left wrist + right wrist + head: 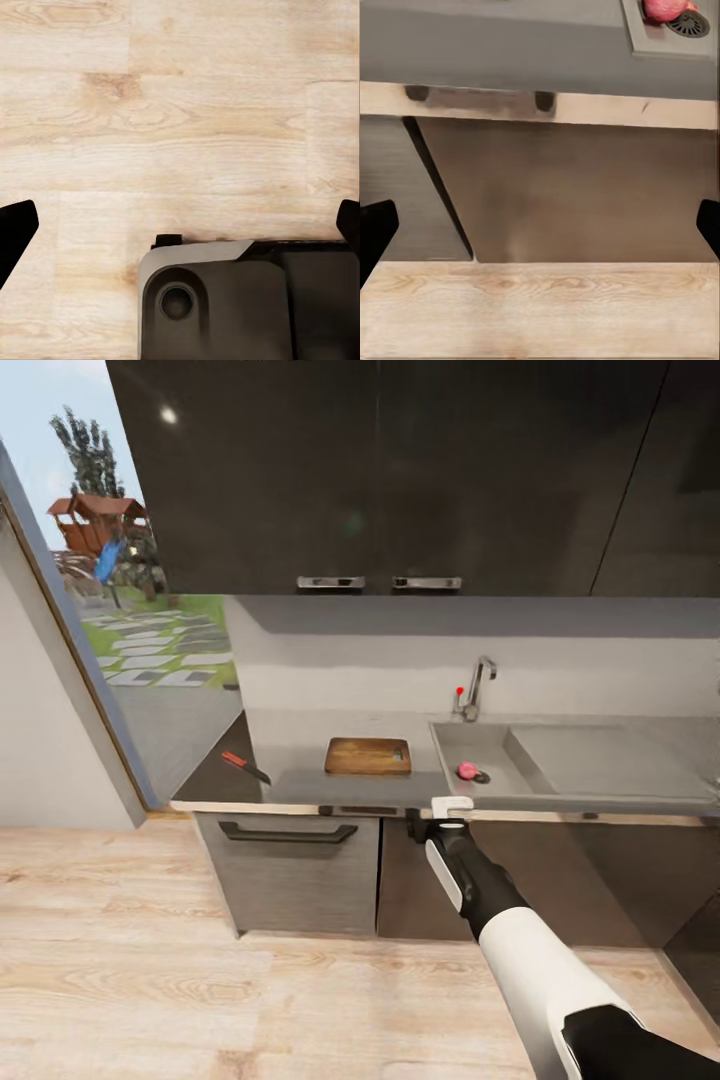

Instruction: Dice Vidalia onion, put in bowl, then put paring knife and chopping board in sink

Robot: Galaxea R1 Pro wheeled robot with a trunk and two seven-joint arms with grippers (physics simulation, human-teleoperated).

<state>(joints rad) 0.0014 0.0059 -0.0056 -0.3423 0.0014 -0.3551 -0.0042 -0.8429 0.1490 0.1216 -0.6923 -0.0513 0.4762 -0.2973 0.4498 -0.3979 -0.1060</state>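
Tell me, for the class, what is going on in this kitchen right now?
A two-armed robot faces the countertop with its right gripper reaching toward the front edge, holding nothing. The Vidalia onion lies in the sink beside the drain. The chopping board sits bare on the counter, the paring knife apart at its left end. Nothing has been picked up or cut.

The paring knife lies left of the chopping board; the Vidalia onion in the sink, right.
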